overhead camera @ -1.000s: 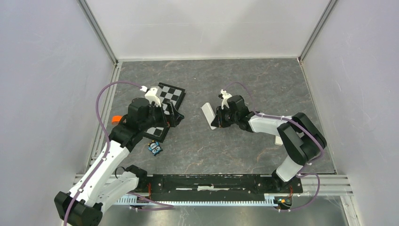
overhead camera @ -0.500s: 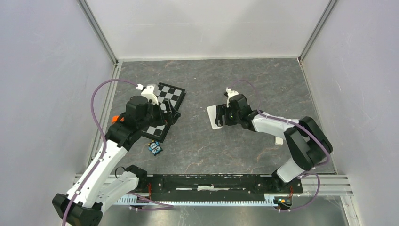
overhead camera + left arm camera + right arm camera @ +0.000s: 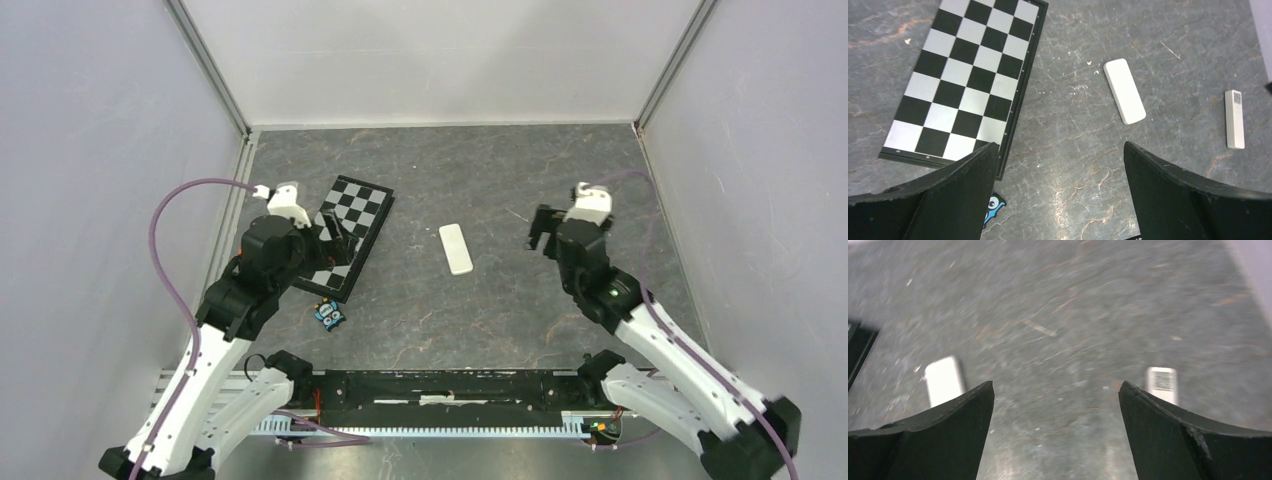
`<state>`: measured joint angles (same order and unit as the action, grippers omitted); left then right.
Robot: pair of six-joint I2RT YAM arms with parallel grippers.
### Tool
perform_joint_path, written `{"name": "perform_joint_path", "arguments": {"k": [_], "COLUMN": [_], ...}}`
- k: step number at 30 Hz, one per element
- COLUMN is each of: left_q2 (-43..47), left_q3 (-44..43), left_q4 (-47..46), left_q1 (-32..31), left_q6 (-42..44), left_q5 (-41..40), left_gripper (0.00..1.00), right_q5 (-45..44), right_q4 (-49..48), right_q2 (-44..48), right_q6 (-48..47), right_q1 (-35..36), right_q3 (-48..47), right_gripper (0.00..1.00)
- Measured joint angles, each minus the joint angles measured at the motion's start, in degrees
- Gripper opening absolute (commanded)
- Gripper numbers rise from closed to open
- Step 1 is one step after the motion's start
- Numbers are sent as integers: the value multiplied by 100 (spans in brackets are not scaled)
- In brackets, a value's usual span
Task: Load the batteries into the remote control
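Now that my right fingers (image 3: 923,440) have let go and pulled back, wide and empty, the remote control (image 3: 456,248) lies back-up mid-frame on the table (image 3: 520,180). My left fingers (image 3: 1178,200) are wide too, and I see no batteries, so loading is unstarted.

Top cam overhead; wrist cams nearer, angled down; share remote control (image 3: 455,248).

Enclosure, one.
- Floor (image 3: 500,170): dark grey, stone-patterned, with faint rust veins; matte.
- Far wall (image 3: 440,60): plain white panel.
- Left wall (image 3: 90,180), right wall (image 3: 770,150): pale lilac-grey panels.
- Far corners: left aluminium post (image 3: 205,65), right aluminium post (image 3: 675,60).
- Near edge: black rail (image 3: 450,385).
- Light: even, soft.
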<state>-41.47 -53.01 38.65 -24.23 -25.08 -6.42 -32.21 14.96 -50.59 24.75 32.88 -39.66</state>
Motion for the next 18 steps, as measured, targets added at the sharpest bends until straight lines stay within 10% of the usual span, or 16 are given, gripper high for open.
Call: {"name": "perform_joint_path", "arguments": {"k": [18], "left_q2": [673], "left_q3": [-1685], "left_q4": [765], "left_q1": [-2], "left_q6": [826], "left_q5": [98], "left_gripper": [100], "right_q5": [-2702], "right_q4": [1401], "right_q2": [2337], "right_q6": [-415], "right_q1": [-4], "right_q3": [-1158], "right_gripper": [98]}}
